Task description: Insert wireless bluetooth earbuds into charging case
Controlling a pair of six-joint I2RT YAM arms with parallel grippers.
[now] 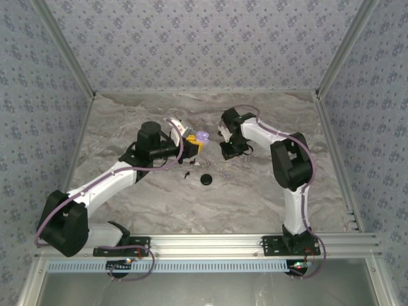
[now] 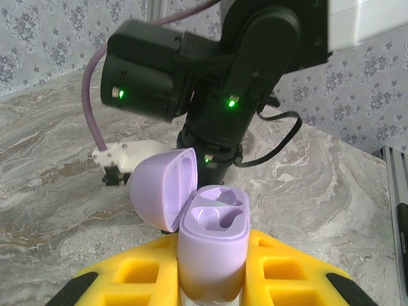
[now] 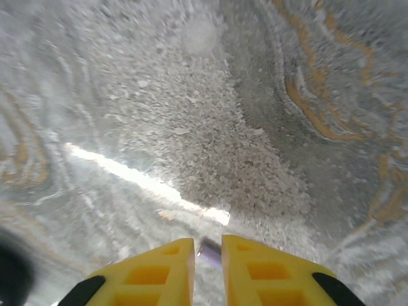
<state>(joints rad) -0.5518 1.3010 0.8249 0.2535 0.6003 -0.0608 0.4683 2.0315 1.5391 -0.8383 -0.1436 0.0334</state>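
left gripper (image 2: 211, 280) clamps the lilac plastic charging case (image 2: 213, 233) upright btw its yellow fingers, lid hinged open to the left, sockets facing up. case is held mid-table, far side. right gripper (image 3: 208, 252) is just right of it, tips a narrow gap apart over the grey marbled table (image 3: 191, 127). small lilac-grey bit (image 3: 209, 247) in that gap, can't tell if gripped. glossy black round disc (image 1: 206, 180) lies nearer, w/ a tiny dark piece (image 1: 187, 173) to its left.
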